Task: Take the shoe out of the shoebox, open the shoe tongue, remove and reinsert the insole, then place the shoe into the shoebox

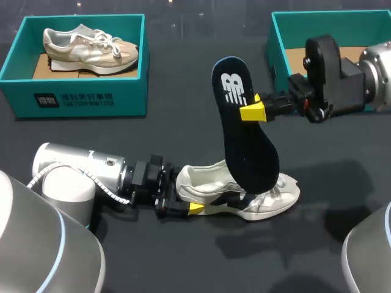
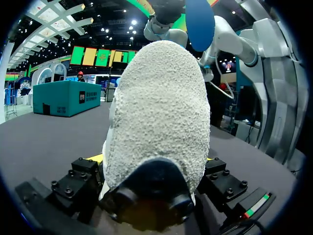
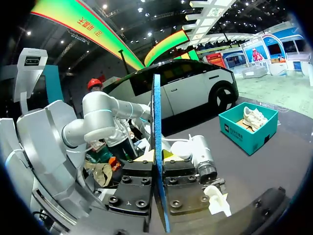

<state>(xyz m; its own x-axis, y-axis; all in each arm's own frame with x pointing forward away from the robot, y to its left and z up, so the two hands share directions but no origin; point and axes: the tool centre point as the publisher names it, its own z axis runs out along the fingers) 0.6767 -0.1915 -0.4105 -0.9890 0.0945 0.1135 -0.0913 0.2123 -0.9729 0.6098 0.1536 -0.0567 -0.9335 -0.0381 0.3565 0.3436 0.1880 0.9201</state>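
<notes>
The right end effector [image 1: 252,112] is clamped on the navy insole [image 1: 247,146] and holds it nearly upright, logo end up, with its forefoot end down in the air above the white sneaker [image 1: 272,198]. The sneaker lies lengthwise across the bench [image 1: 183,134], its heel pinched between the fingers of the left end effector [image 1: 187,198].

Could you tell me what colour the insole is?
The insole is dark navy with a white logo, clearest in head view.
</notes>
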